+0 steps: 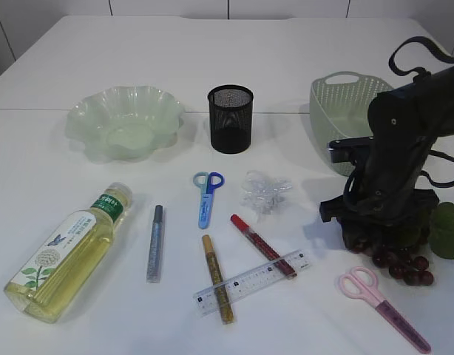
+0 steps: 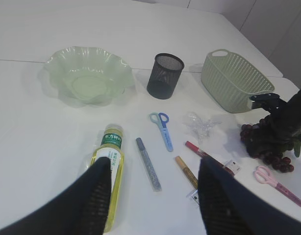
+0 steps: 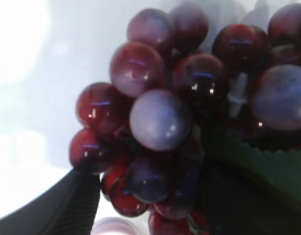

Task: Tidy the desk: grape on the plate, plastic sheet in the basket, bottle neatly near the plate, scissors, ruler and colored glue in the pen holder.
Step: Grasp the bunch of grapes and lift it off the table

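Note:
The dark red grape bunch lies on the table at the right, with its green leaf beside it. My right gripper is lowered over it, open, a finger on either side of the grapes. My left gripper hangs open and empty above the table near the lying bottle. On the table lie the crumpled plastic sheet, blue scissors, pink scissors, a clear ruler, and silver, gold and red glue pens.
A pale green wavy plate stands at the back left. The black mesh pen holder is at the back centre and the green basket at the back right, just behind my right arm.

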Robot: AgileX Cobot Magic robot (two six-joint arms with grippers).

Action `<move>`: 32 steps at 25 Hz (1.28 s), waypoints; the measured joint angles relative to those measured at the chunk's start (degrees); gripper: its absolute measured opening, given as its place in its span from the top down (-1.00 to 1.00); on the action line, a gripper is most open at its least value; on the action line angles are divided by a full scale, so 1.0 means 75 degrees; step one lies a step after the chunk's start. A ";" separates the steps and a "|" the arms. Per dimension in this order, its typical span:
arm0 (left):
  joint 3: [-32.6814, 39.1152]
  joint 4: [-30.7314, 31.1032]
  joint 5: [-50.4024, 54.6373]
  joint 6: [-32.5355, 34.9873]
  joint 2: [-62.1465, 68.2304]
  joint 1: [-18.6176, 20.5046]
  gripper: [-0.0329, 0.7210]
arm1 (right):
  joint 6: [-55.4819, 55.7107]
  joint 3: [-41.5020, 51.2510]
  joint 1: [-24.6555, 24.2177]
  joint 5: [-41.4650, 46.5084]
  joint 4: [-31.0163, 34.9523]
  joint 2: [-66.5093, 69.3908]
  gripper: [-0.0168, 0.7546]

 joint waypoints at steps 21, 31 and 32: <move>0.0000 -0.0011 -0.0060 0.0000 0.0000 0.0000 -0.19 | 0.0000 -0.0049 -0.0030 0.0321 -0.0069 0.0245 0.61; 0.0000 -0.0029 -0.0064 0.0000 0.0000 0.0000 -0.19 | 0.0000 -0.0016 -0.0030 0.1255 0.0021 -0.0367 0.64; 0.0000 -0.0029 -0.0064 0.0000 0.0000 0.0000 -0.19 | 0.0000 -0.0016 -0.0030 0.1308 0.0021 -0.0516 0.64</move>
